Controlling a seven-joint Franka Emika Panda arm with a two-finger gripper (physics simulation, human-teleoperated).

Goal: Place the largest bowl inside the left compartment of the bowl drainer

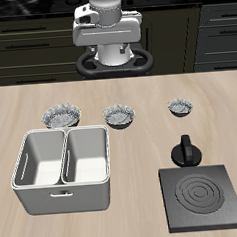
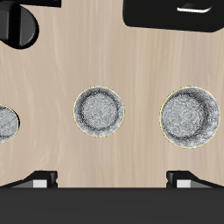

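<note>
Largest bowl (image 1: 61,116): on the table just behind the bowl drainer (image 1: 62,171), untouched. My fingers (image 2: 39,179): spread wide, empty, seen by both wrist and exterior; exterior shows them below my hand.

Largest bowl (image 1: 62,116): grey-white speckled, scalloped rim, sitting upright and empty just behind the bowl drainer (image 1: 64,197). Drainer: light grey bin, centre wall splitting two wells; left compartment (image 1: 88,156) lying open, holding nothing.
</note>
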